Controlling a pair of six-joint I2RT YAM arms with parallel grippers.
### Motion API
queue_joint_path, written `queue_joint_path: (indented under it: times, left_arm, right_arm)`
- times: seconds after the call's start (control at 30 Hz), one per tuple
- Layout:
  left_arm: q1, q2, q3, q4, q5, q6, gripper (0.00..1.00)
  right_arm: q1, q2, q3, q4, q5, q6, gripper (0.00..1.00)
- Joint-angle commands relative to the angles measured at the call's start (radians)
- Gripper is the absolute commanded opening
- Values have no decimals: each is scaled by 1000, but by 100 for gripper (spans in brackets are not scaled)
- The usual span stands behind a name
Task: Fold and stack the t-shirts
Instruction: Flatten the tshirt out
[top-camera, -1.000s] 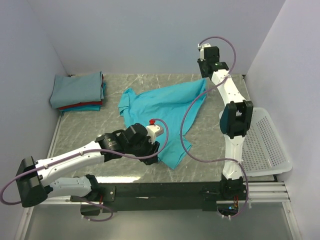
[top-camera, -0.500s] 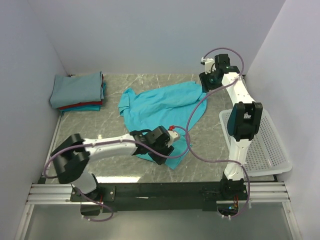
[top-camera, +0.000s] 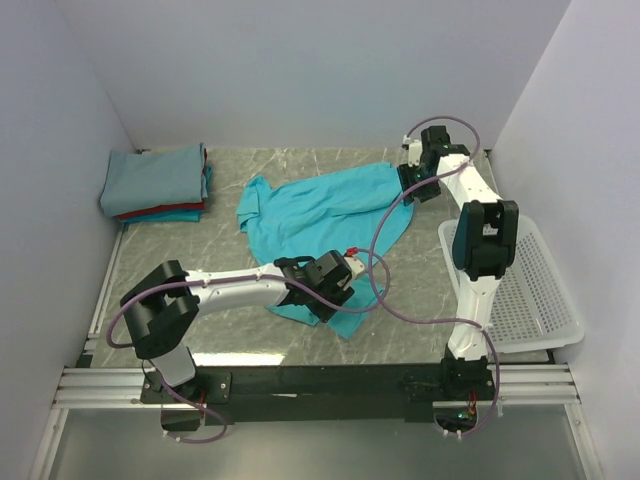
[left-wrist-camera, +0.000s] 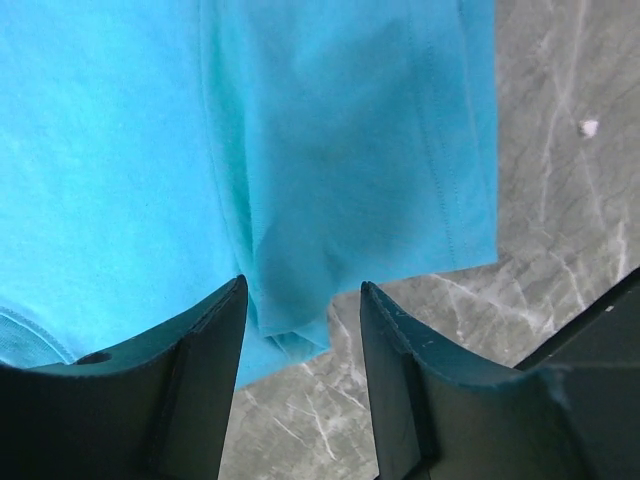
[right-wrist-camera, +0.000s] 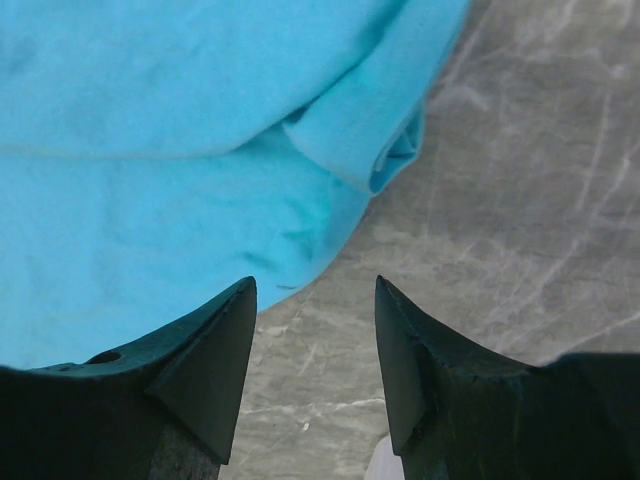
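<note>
A bright turquoise t-shirt lies spread and rumpled in the middle of the marble table. A stack of folded t-shirts, grey-blue on top of red and teal, sits at the far left. My left gripper is low over the turquoise shirt's near hem. In the left wrist view it is open, with a folded corner of the hem between its fingertips. My right gripper hovers at the shirt's far right corner. It is open over bare marble, beside the shirt's rolled edge.
A white mesh basket stands at the right edge beside the right arm. Purple cables loop over the shirt's right side. Walls close in the back and both sides.
The left arm has stretched rightward and dropped to the shirt's near hem. The right arm has come down to the shirt's far right corner, and its jaws have opened wider.
</note>
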Motion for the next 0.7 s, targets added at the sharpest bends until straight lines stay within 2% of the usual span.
queue_joint_path:
  times: [0.0, 0.1, 0.27, 0.53, 0.63, 0.67]
  left_arm:
    - [-30, -22, 53, 13, 9, 11, 54]
    - [-59, -51, 56, 51, 66, -11, 54]
    - [-111, -14, 72, 107, 115, -49, 55]
    - [-197, 165, 145, 79, 43, -68, 55]
    - [-211, 204, 167, 53, -1, -71, 54]
    - [-213, 208, 170, 47, -11, -74, 53]
  right_arm:
    - [-1, 20, 13, 40, 89, 66, 57]
    - [-1, 46, 36, 34, 101, 82, 56]
    - [0, 110, 113, -13, 95, 103, 49]
    - [0, 178, 161, -38, 100, 114, 49]
    - [-1, 182, 162, -44, 77, 112, 36]
    - [2, 170, 149, -39, 66, 114, 29]
